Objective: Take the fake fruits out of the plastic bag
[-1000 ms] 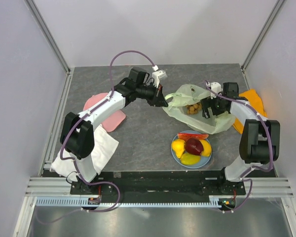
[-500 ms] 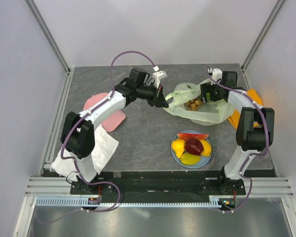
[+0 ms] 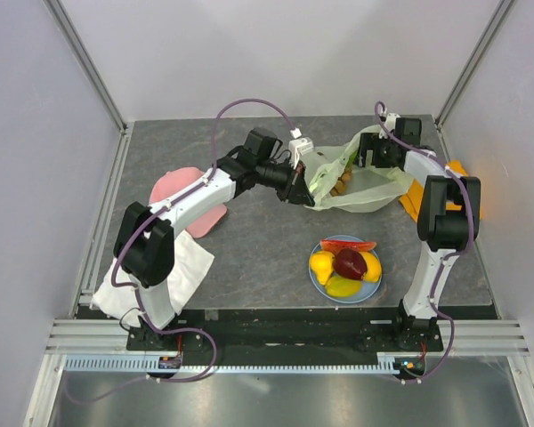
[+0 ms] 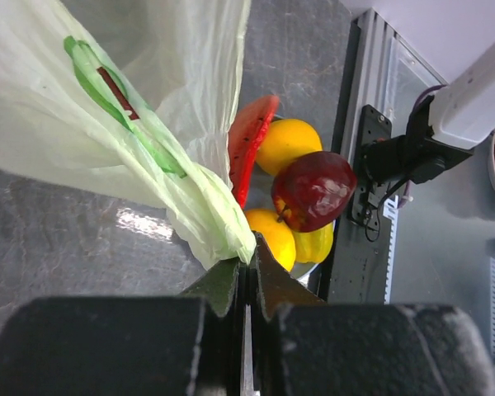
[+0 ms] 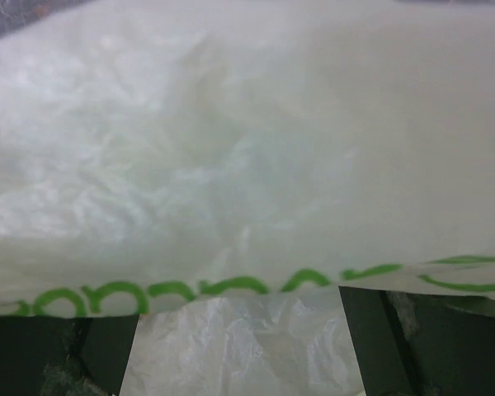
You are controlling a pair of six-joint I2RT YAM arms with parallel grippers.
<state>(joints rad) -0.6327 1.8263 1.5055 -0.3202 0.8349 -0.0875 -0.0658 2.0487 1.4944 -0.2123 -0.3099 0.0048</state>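
Just beyond the plate (image 3: 315,281), on its far side, the plastic bag (image 3: 365,182) lies slumped. Brown fake fruits (image 3: 342,185) show at its mouth; others sit on the plate.

Risk: the film is thin. An opposing pull may tear it or slip it from the grip, and tilting the bag may roll fruits out past the plate.

Left gripper (image 3: 300,190): jaws together, clamped on the bag rim, plate-side. Arm stretched fwd, wrist approx. level.

Right gripper (image 3: 371,153): jaws apart, film hanging btwn them, at the bag edge farthest from the plate. Contact can't be confirmed. Arm extended, wrist bent inward.
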